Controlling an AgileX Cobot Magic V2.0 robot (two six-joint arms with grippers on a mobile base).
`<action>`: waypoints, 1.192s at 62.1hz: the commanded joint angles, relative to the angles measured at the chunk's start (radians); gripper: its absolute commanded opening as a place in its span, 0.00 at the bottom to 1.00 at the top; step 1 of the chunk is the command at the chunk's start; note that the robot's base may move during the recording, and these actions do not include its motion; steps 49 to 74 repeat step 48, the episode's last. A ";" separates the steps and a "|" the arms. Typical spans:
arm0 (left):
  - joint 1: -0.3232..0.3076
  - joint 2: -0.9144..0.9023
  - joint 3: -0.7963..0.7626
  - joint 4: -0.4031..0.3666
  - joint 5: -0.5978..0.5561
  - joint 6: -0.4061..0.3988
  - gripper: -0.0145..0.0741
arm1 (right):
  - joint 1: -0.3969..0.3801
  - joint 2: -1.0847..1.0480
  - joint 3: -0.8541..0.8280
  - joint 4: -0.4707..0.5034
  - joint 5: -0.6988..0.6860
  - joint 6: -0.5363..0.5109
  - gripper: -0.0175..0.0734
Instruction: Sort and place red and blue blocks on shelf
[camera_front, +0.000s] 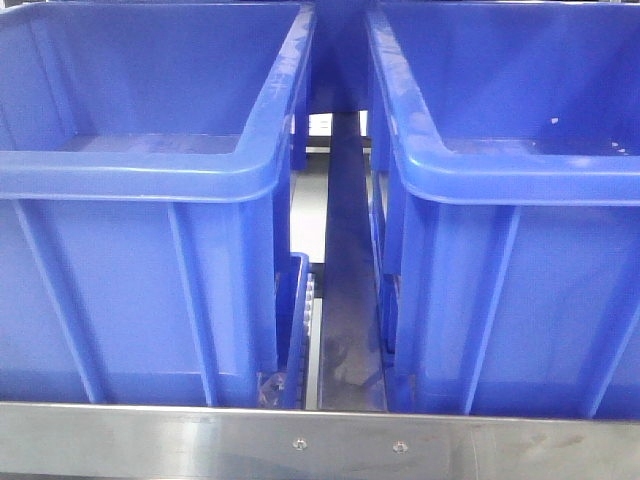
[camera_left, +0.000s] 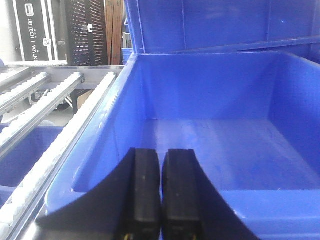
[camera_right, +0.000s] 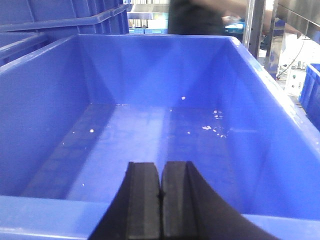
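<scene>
No red or blue block shows in any view. The shelf shows as a steel front rail with screws (camera_front: 320, 440) and white roller tracks (camera_left: 55, 107). My left gripper (camera_left: 161, 155) is shut and empty, its black fingers pointing over the near rim into an empty large blue bin (camera_left: 225, 135). My right gripper (camera_right: 160, 167) is shut and empty, pointing over the near rim into another large blue bin (camera_right: 150, 125) that holds only a few white specks. Neither gripper shows in the front view.
Two large blue bins (camera_front: 140, 150) (camera_front: 510, 150) stand side by side on the shelf, with a narrow gap (camera_front: 345, 300) between them. More blue bins are stacked behind. A black case (camera_left: 35, 30) and a perforated panel stand at the far left.
</scene>
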 joint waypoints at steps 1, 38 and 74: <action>-0.005 -0.016 0.027 -0.010 -0.084 -0.006 0.30 | -0.007 -0.020 -0.021 -0.011 -0.080 -0.005 0.25; -0.005 -0.016 0.027 -0.010 -0.084 -0.006 0.30 | -0.007 -0.020 -0.021 -0.011 -0.080 -0.005 0.25; -0.005 -0.016 0.027 -0.010 -0.084 -0.006 0.30 | -0.007 -0.020 -0.021 -0.011 -0.080 -0.005 0.25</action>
